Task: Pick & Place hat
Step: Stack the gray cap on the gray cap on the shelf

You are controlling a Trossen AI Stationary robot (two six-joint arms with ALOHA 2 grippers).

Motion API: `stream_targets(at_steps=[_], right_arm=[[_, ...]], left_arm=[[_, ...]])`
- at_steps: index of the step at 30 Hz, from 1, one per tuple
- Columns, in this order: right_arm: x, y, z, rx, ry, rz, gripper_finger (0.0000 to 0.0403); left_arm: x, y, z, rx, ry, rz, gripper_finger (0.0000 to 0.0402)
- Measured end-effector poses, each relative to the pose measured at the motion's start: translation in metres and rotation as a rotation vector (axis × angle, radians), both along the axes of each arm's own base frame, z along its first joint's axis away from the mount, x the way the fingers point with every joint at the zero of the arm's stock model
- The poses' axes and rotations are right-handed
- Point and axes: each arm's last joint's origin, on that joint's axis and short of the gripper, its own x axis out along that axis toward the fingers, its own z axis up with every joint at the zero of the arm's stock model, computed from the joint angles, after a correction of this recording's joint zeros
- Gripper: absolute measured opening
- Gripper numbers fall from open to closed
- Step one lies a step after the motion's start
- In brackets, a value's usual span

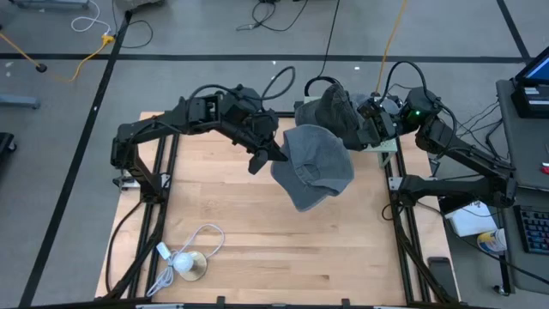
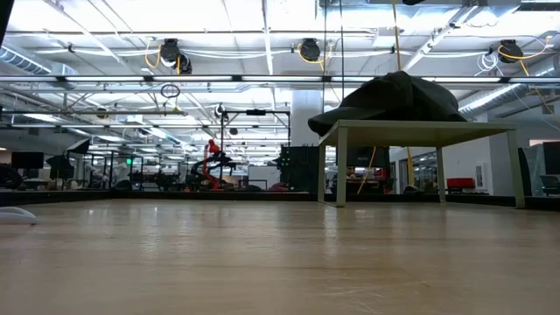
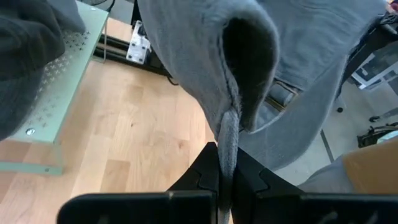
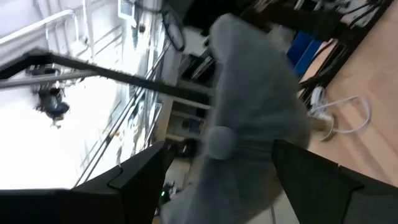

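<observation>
A light grey hat (image 1: 319,167) hangs in the air over the middle of the table, and my left gripper (image 1: 268,154) is shut on its left side. The left wrist view shows the grey hat (image 3: 298,74) spreading beyond my left gripper (image 3: 227,186). A dark hat (image 1: 330,107) lies on a small pale green stand (image 2: 420,133) at the far right of the table, brim over the stand's edge. My right gripper (image 1: 367,130) is open beside that stand, and the grey hat (image 4: 249,124) shows between its fingers, apart from them. My left gripper pinches a folded edge of the grey hat's rim (image 3: 227,140) between its two fingers. The fingers come slanting from the table's left. The hat is lifted clear of the table, and its crown bulges away from the fingers toward the right.
A round brass-coloured object with a white cable (image 1: 190,262) lies at the near left corner. Black frame rails (image 1: 399,202) run along both sides of the table. The wooden top (image 1: 257,223) is bare in the middle and near part. Desks with equipment stand to the right.
</observation>
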Motion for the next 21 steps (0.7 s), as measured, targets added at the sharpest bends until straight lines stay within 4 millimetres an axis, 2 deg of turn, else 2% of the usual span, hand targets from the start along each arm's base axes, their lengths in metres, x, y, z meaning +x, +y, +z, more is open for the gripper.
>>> stream_targets(at_steps=[12,21], right_arm=[[0.0041,-0.0018,-0.0032,0.016,0.024,0.025,0.0275],[0.0079,-0.0039,-0.0054,0.038,0.041,0.026,0.0214]], left_arm=[[0.0027,0.0008,-0.0022,0.002,0.007,0.008,0.0007],[0.0028,0.0012,-0.0024,0.011,0.009,0.024,0.0007]])
